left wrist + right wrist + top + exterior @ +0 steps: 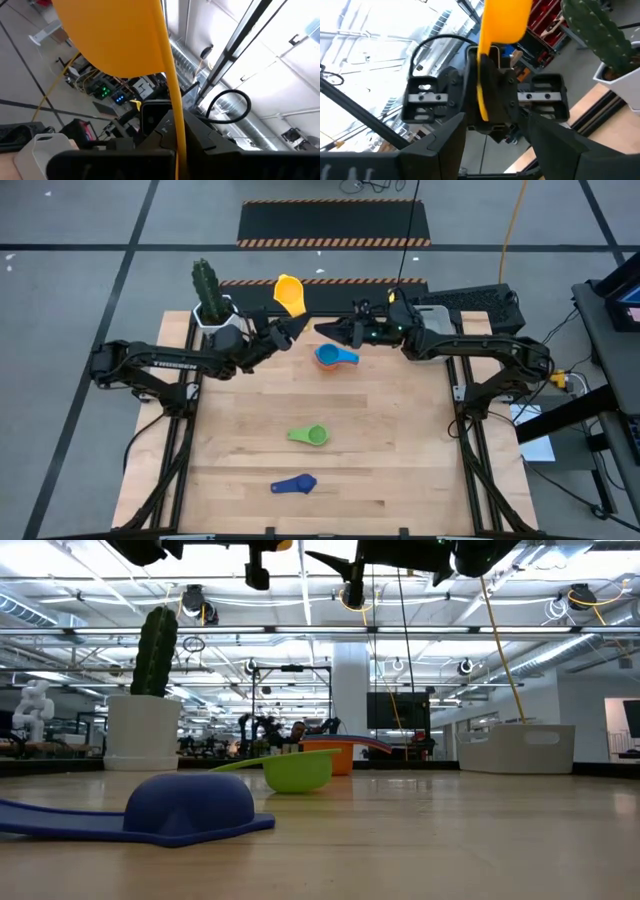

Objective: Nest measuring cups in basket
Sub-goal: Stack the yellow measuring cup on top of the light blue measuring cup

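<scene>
On the wooden table, three cup spots run near to far: a dark blue cup, a green cup, then a light blue cup nested in an orange cup. Upper centre, the left claw grips a yellow cup by its handle. The right claw faces it, fingers apart. The grey basket sits far right; what it holds cannot be seen.

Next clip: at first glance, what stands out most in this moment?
The yellow cup held up in the air by the left gripper, pinched by its handle near the table's far edge, with the open right gripper facing it closely. Below them, a stack of cups, blue on orange, sits on the table, and the green cup and dark blue cup lie nearer. A cactus stands at the far left corner.
</scene>
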